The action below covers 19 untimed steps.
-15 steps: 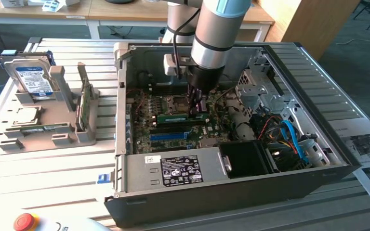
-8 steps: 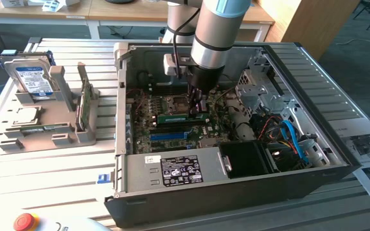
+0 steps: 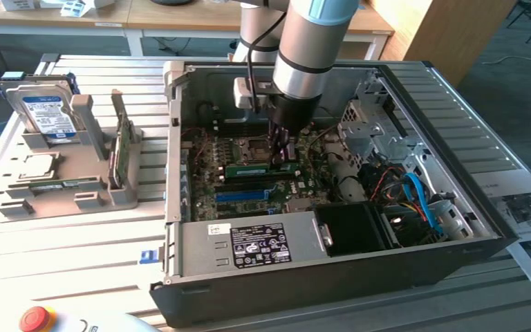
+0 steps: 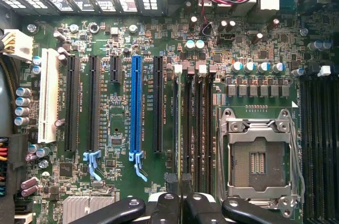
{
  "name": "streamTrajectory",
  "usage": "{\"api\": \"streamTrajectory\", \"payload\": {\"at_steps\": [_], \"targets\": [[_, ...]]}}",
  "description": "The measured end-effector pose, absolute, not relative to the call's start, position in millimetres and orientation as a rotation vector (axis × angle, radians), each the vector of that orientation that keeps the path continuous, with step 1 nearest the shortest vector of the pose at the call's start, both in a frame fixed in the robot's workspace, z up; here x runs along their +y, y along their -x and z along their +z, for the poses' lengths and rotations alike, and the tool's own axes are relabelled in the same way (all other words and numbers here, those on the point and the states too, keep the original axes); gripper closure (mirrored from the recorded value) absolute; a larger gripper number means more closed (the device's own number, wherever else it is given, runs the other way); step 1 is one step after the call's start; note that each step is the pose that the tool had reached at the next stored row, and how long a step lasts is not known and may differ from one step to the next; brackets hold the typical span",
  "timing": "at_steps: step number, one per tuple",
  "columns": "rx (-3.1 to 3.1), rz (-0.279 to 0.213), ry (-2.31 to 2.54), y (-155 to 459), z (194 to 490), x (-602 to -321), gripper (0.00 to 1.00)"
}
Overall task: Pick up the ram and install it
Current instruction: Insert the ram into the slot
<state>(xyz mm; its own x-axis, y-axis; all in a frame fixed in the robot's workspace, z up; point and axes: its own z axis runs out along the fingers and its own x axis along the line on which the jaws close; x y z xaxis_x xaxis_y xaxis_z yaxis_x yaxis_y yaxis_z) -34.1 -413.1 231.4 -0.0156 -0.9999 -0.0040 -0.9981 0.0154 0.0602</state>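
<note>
Office desks behind. A slatted metal table (image 3: 63,242) carries an open PC case (image 3: 339,287), with a parts rack (image 3: 108,194) toward the exterior view's left edge. The gripper (image 3: 284,153) is down mid-case, jaws narrow, pinching the ram (image 3: 252,169) low over the motherboard (image 3: 210,187).

Wrist view: the ram is edge-on between the fingers, along a slot beside the CPU socket (image 4: 258,155). It looks light, stiff, thin and fragile. Best hold is the top edge at mid-length, off the chips.
</note>
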Motion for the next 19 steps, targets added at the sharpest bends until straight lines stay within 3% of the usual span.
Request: {"api": "streamTrajectory", "payload": {"at_steps": [19], "targets": [[-2.210, -0.071, -2.176, 33.1, 230.6, -413.0, 0.88]]}}
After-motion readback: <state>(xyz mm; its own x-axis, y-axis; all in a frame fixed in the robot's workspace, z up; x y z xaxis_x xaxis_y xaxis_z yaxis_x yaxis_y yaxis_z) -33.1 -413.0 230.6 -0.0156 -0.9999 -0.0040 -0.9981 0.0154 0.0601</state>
